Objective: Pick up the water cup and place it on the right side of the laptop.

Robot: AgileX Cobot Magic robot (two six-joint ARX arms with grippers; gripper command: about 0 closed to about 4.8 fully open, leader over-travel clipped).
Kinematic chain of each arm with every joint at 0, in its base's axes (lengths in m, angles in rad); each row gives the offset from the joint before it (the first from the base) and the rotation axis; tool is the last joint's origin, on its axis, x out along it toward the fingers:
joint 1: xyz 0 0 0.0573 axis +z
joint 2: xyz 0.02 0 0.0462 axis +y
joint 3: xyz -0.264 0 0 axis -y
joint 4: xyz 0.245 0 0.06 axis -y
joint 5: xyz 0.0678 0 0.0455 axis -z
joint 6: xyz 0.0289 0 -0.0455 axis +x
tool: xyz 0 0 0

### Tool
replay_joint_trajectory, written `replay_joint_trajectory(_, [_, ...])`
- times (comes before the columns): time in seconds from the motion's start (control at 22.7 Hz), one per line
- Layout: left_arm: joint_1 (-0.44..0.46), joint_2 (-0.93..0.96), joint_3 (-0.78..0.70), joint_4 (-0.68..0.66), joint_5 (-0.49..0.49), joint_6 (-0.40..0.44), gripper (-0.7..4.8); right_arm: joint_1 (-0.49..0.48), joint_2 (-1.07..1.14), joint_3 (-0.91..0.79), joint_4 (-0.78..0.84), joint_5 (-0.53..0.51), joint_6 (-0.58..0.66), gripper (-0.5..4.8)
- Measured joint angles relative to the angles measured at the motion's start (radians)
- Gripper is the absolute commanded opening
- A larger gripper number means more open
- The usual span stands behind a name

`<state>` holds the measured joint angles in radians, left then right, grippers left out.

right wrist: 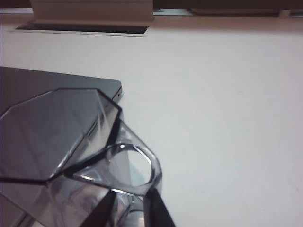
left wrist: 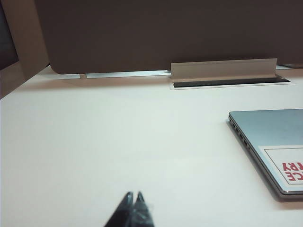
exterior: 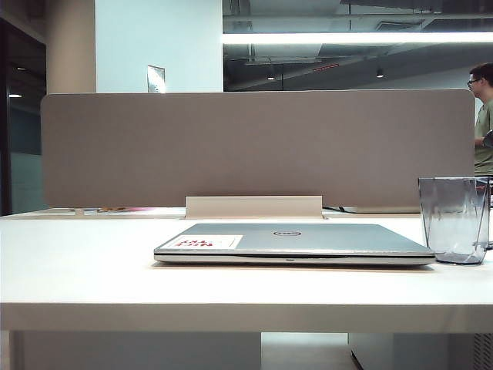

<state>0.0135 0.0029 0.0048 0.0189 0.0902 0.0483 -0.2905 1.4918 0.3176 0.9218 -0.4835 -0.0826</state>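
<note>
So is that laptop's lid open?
No, the laptop lies shut and flat on the table, with the water cup standing at its right end.

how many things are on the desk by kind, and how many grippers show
laptop: 1
water cup, right of the laptop, right gripper around its handle: 1
grippers: 2, the left gripper shut over bare desk
total: 4

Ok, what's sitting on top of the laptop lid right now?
Only a white sticker with red print and the round logo show on the laptop. The water cup stands beside it on the table, not on it. The lid's far right corner is clear of the cup.
</note>
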Motion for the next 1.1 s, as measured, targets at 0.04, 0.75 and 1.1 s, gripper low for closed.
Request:
replay_joint_trajectory(0.04, [0.0,0.0,0.0,0.0,0.0,0.0,-0.04,0.0,-0.005,-0.004,-0.007,0.013,0.0,1.13])
replay_joint_trajectory(0.75, [0.0,0.0,0.0,0.0,0.022,0.0,-0.04,0.007,-0.009,-0.005,-0.18,0.061,0.081,-0.09])
replay_joint_trajectory(1.1, [0.0,0.0,0.0,0.0,0.023,0.0,-0.04,0.077,-0.009,-0.005,-0.18,0.094,0.085,-0.09])
